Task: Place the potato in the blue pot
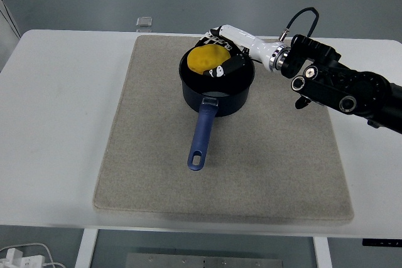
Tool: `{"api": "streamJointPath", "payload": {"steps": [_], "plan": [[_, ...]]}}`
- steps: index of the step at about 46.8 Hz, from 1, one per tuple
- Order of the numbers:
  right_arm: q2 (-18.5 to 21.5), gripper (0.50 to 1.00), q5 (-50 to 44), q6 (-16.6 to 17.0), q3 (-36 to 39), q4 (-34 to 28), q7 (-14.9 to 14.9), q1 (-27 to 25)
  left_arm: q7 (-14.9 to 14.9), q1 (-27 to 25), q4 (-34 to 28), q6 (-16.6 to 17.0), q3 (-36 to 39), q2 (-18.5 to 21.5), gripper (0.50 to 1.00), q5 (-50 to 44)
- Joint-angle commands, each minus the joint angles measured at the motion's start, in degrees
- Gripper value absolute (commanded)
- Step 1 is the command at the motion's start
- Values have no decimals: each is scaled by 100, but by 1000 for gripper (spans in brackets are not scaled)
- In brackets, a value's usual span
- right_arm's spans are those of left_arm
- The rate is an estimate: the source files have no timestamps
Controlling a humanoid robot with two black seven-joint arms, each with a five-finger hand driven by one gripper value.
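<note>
Right robot hand grips the potato inside the blue pot

potato underside hiding inside blue pot | right hand fingers partly hiding behind potato | bench edges running off frame

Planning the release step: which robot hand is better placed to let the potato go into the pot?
The right robot hand: it grips the potato over the blue pot. No left arm shows.
</note>
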Motion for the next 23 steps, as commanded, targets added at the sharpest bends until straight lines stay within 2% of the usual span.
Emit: {"api": "streamJointPath", "payload": {"steps": [1, 12, 23], "plan": [[-4, 936, -6, 1, 9, -1, -1, -32, 0, 0, -1, 0, 0, 0, 1000, 0], [-4, 936, 3, -8, 44, 7, -1, -67, 0, 0, -1, 0, 0, 0, 1000, 0], [-91, 936, 65, -158, 106, 7, -1, -32, 0, 0, 8, 0, 0, 0, 1000, 0]]}}
